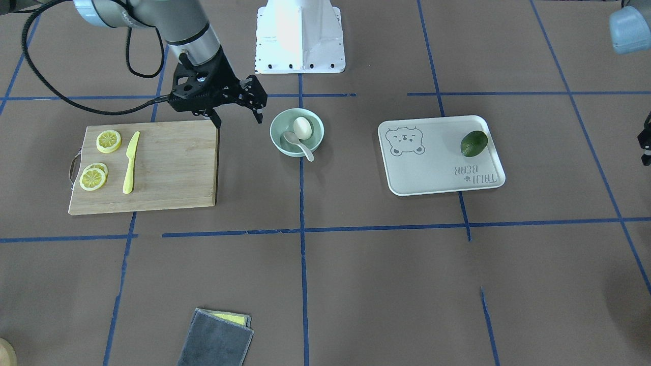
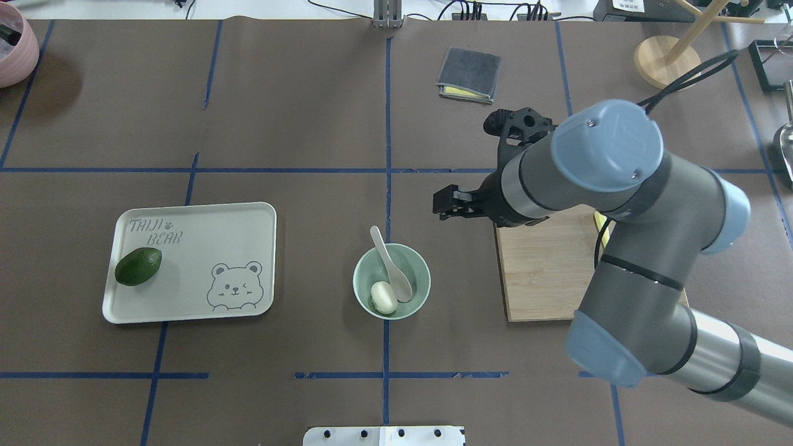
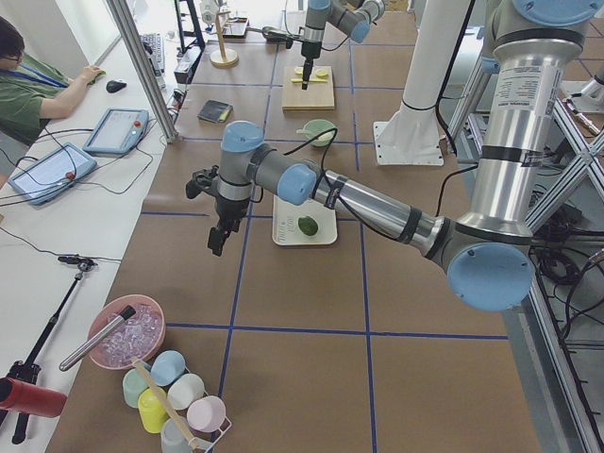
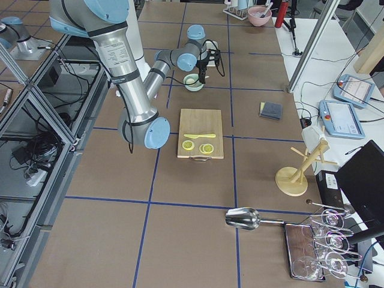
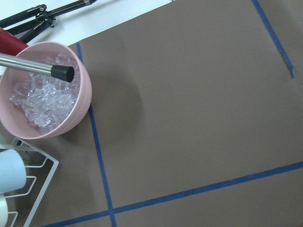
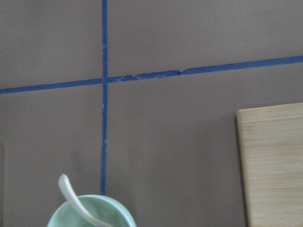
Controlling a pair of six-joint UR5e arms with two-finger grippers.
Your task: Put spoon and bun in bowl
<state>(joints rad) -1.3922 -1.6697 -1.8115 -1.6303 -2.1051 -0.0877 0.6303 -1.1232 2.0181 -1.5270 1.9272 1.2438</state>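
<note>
The pale mint-green bowl [image 1: 278, 141] stands at the table's middle. The white bun [image 1: 302, 127] lies inside it. The off-white spoon [image 1: 299, 145] rests in it too, scoop down, handle sticking out over the rim. All three also show in the overhead view: bowl [image 2: 363, 284], bun [image 2: 383, 297], spoon [image 2: 390, 263]. My right gripper [image 1: 239, 121] is open and empty, hovering between the bowl and the cutting board. My left gripper [image 3: 219, 236] hangs far off over the table's left end; it is open.
A wooden cutting board [image 1: 168, 173] holds lemon slices [image 1: 109, 141] and a yellow knife [image 1: 131, 162]. A white tray [image 1: 432, 173] holds a green avocado [image 1: 474, 143]. A grey cloth [image 1: 216, 338] lies far from the robot. A pink bowl of ice [image 5: 42, 94] sits below the left wrist.
</note>
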